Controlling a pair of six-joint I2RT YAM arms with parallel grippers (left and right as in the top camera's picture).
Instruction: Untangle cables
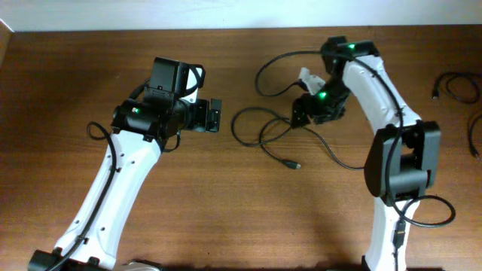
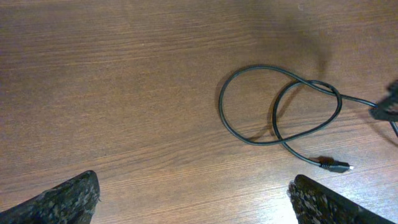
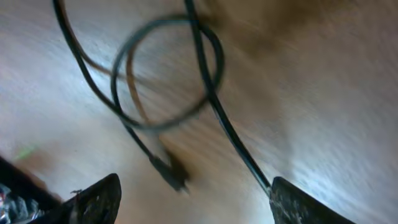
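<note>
A thin black cable [image 1: 260, 128] lies in overlapping loops on the wooden table between the two arms, its metal-tipped plug [image 1: 294, 163] pointing toward the right. The left wrist view shows the same cable loops [image 2: 280, 102] and plug [image 2: 336, 166] lying ahead and to the right of my left gripper [image 2: 196, 208], which is wide open over bare wood. My right gripper [image 1: 300, 114] hangs low over the loops' right side. In its blurred view the jaws stand apart, a cable strand [image 3: 233, 134] runs down to the inner edge of the right fingertip [image 3: 305, 205], and the plug [image 3: 171, 171] lies between the fingers.
More black cables [image 1: 456, 86] lie at the table's far right edge. A thicker black wire [image 1: 271, 68] arcs from the right arm's upper part over the table behind the loops. The left arm's wrist [image 1: 169, 83] sits left of the cable.
</note>
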